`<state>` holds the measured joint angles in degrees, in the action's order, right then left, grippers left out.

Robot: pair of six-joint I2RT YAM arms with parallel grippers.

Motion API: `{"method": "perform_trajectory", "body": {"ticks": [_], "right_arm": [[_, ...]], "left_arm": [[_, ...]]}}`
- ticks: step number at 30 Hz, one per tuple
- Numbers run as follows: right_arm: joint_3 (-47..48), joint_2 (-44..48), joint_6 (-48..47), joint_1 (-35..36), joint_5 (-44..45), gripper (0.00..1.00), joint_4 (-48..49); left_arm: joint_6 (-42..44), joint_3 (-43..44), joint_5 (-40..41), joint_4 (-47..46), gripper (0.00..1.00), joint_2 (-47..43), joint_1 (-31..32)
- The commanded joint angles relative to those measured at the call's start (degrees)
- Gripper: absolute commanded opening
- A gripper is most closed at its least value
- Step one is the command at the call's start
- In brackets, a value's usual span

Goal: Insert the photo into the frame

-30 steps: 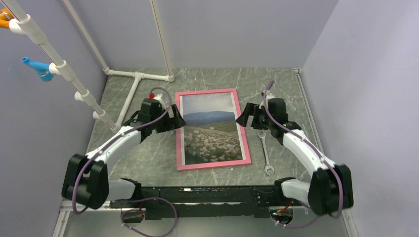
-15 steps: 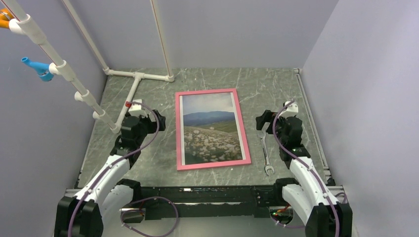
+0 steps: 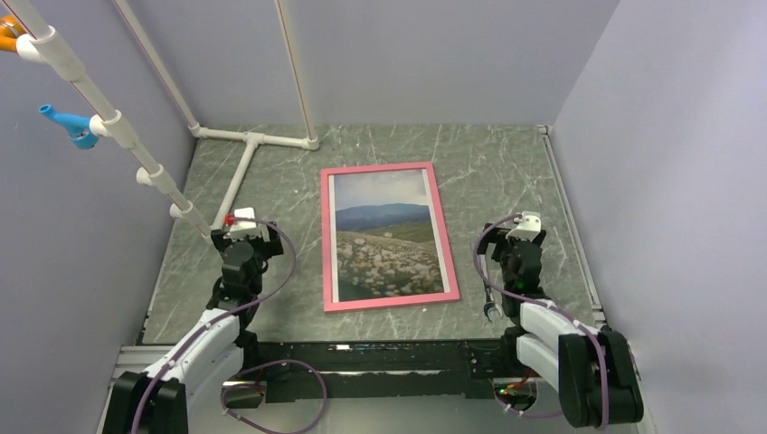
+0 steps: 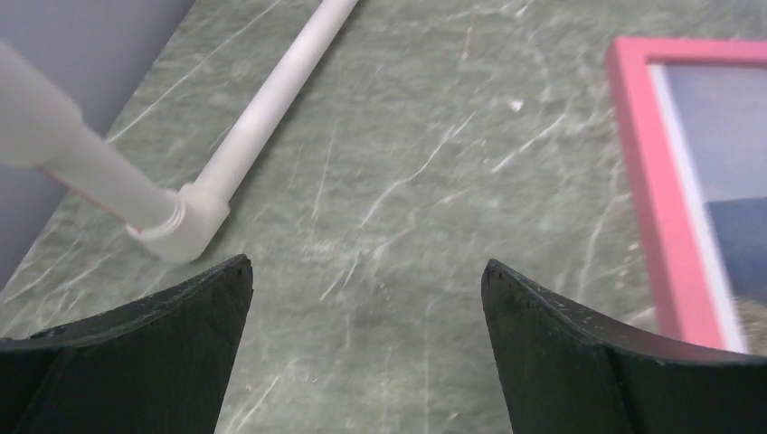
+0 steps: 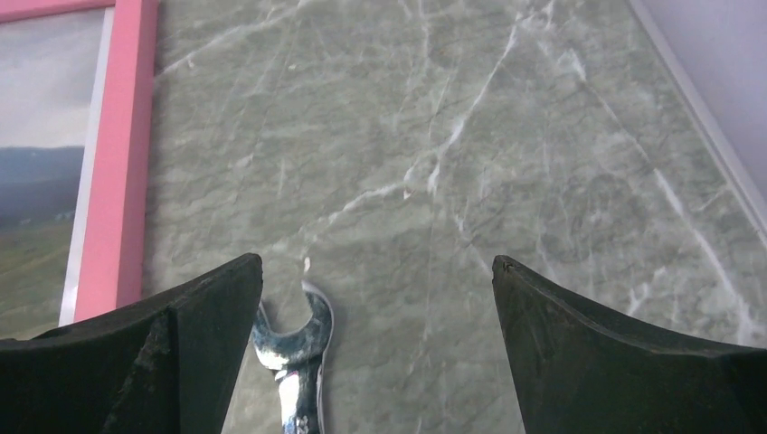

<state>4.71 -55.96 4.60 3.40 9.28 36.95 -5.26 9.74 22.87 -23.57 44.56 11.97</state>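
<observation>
The pink-edged frame (image 3: 327, 240) lies flat mid-table, and the landscape photo (image 3: 387, 237) sits inside it, face up. Its left edge shows in the left wrist view as the frame (image 4: 653, 190) with the photo (image 4: 724, 181); the right wrist view catches the frame (image 5: 122, 163) and photo (image 5: 41, 136) at the left. My left gripper (image 3: 242, 233) (image 4: 366, 271) is folded back near the table's left side, open and empty. On the right, my right gripper (image 3: 517, 237) (image 5: 377, 267) is also pulled back, open, holding nothing.
A steel wrench (image 3: 487, 280) (image 5: 297, 362) lies on the table to the right of the frame, under my right gripper. White pipes (image 3: 237, 176) (image 4: 262, 117) run over the table's back left, with an elbow fitting (image 4: 185, 226) close to my left fingers. Grey walls enclose the table.
Both arms have drawn back from the frame's sides toward their bases and folded down. The frame with the photo has not moved.
</observation>
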Motion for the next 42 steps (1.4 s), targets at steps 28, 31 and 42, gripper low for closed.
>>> {"method": "perform_trajectory", "body": {"ticks": [28,31,42], "right_arm": [[9.48,-28.91,-2.97,-2.43,1.22,1.0,27.18],[9.45,-28.89,-2.98,-2.46,1.19,1.0,27.26],[9.44,-28.8,-2.93,-2.45,1.19,1.0,27.21]], "left_arm": [[10.55,0.66,0.4,-44.12,0.99,33.66,-5.99],[10.69,0.2,0.69,-45.26,0.99,33.66,-5.99],[10.98,0.15,0.62,-46.12,0.99,34.08,-5.99]]}}
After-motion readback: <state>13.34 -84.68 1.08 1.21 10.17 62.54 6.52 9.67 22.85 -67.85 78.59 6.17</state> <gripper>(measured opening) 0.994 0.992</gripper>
